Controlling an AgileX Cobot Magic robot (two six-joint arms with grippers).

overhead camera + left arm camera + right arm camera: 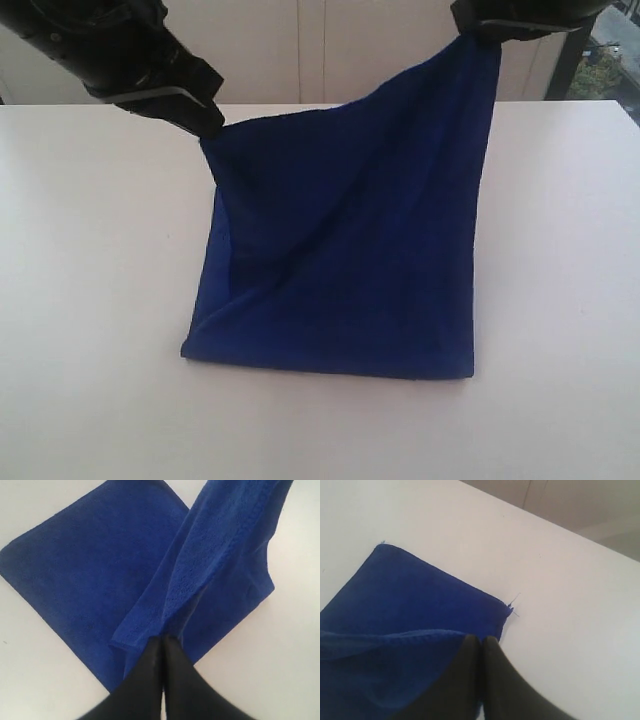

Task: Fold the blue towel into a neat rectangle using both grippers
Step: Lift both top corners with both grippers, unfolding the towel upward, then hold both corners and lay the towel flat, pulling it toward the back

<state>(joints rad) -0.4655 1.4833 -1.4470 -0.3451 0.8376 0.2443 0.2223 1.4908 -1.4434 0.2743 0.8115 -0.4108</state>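
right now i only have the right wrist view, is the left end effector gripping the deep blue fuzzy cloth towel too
Observer: Yes, the left end effector is shut on a corner of the deep royal-blue fuzzy cloth towel.
Operator: are both corners level
Observer: No, the right end effector holds its corner higher above the white table in the exterior view.
Operator: top edge taut between them
Observer: Mostly; it dips slightly near the left end effector.

The towel (340, 260) hangs between the left gripper (208, 124) and right gripper (478, 38), its lower edge on the table (90, 300)
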